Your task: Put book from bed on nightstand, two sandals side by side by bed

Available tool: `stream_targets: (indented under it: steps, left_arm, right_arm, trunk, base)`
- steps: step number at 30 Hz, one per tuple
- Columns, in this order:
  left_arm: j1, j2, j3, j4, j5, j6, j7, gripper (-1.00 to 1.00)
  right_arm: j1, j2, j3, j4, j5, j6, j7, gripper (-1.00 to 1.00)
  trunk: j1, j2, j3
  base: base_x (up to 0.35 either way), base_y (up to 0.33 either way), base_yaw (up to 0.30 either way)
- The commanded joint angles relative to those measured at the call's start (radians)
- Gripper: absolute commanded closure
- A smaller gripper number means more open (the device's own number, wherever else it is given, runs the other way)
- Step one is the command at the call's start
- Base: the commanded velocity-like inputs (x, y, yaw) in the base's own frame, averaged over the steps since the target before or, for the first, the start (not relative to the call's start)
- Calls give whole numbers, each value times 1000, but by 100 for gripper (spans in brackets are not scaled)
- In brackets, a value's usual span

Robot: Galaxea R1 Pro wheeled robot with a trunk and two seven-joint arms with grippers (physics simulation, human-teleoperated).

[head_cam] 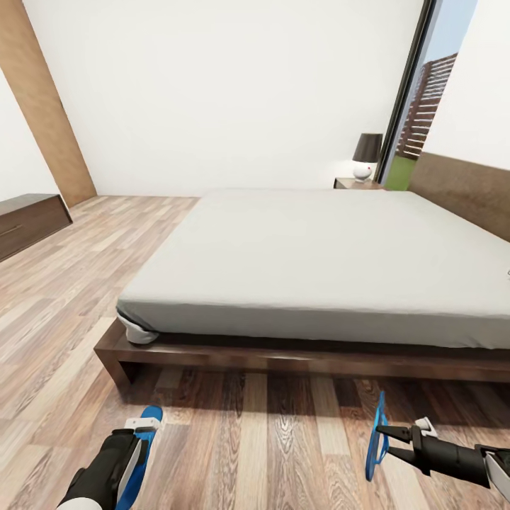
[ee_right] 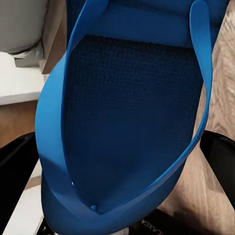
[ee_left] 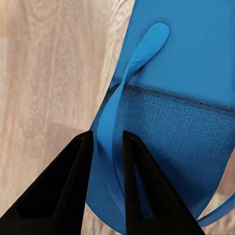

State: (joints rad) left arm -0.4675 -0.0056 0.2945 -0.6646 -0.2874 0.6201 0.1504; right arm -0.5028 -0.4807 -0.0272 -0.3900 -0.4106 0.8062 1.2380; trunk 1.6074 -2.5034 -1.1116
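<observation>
A blue sandal (head_cam: 145,439) is gripped by its strap between the fingers of the left end effector (ee_left: 105,142), above the wood floor (head_cam: 269,439) in front of the bed (head_cam: 319,269). The other sandal (head_cam: 376,435) is held on edge by the right end effector (head_cam: 386,433), also before the bed's frame. A nightstand (head_cam: 356,183) with a lamp (head_cam: 367,156) is seen beyond the bed.

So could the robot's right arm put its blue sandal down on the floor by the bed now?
Probably yes. The right gripper holds a sandal on edge above the wood floor, just in front of the bed. Nothing lies on the planks beneath it.
</observation>
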Motion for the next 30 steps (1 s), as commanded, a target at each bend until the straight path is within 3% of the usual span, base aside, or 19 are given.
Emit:
stream_targets:
  steps: [1, 10, 30]
  left_arm:
    - [0, -1, 2, -1, -1, 4, 3, 100]
    - [0, -14, 2, -1, -1, 4, 3, 100]
    - [0, -14, 2, -1, -3, 1, 3, 100]
  right_arm:
    - [0, 0, -2, 0, -1, 7, 1, 100]
    - [0, 0, 0, 0, 1, 8, 1, 100]
    - [0, 1, 0, 0, 1, 7, 1, 100]
  trunk:
    - [0, -1, -5]
    - [4, -3, -40]
    - [13, -7, -117]
  base:
    - [0, 0, 0]
    - [0, 0, 0]
    - [0, 0, 0]
